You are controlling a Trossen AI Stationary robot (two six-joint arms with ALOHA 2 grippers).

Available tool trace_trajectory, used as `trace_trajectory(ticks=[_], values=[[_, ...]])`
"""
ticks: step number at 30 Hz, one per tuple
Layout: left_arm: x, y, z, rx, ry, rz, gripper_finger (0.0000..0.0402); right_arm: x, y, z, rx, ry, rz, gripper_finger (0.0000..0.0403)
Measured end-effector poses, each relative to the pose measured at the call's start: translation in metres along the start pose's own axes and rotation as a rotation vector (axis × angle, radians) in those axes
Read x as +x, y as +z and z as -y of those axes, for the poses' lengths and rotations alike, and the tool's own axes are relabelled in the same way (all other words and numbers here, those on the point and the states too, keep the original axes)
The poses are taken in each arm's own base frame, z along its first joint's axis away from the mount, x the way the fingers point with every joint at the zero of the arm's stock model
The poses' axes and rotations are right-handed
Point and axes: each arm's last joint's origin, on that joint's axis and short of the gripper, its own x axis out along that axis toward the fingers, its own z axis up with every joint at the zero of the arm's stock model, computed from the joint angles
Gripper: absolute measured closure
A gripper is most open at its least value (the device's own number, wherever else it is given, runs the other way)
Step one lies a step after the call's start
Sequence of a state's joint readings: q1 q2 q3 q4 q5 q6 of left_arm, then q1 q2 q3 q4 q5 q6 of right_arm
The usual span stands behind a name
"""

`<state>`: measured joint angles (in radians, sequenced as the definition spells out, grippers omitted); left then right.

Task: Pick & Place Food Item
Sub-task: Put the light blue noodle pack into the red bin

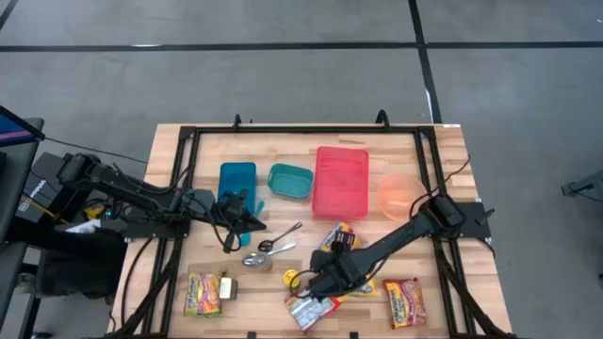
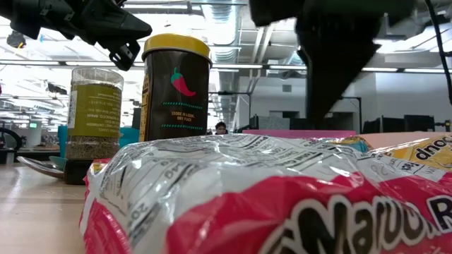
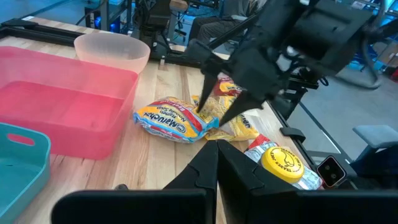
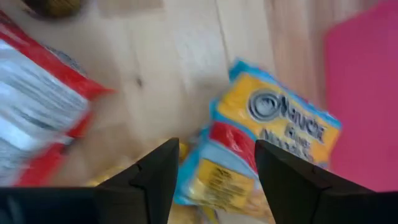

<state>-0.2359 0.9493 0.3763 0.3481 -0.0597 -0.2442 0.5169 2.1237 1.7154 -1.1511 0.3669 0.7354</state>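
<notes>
The right end effector (image 1: 316, 285) hangs low in the middle of the frame, above the wooden worktop (image 1: 443, 179). Its two dark fingers (image 4: 158, 180) are spread apart and hold nothing. Just past them lies a yellow and blue noodle pack (image 4: 261, 149), flat on the wood, beside the pink tray (image 1: 341, 181). A red and white noodle pack (image 1: 309, 311) lies at the bottom middle, close under this arm. The left end effector (image 1: 256, 223) sits at middle left with its fingers pressed together, near the blue tray (image 1: 236, 179) and two spoons (image 1: 280, 240). A yellow-lidded spice jar (image 2: 174, 88) stands upright
</notes>
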Motion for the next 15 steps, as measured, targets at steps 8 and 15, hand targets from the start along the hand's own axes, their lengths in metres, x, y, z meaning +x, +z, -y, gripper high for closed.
trace_trajectory(ticks=[8, 15], values=[[0.000, 0.000, 0.000, 0.000, -0.002, -0.002, 0.0401, 0.025, -0.005, -0.009, -0.063, -0.038, -0.075, 0.0231], [0.000, 0.000, 0.000, 0.000, -0.003, -0.003, 0.0402, 0.035, -0.004, -0.010, -0.066, -0.063, -0.101, 0.0238]])
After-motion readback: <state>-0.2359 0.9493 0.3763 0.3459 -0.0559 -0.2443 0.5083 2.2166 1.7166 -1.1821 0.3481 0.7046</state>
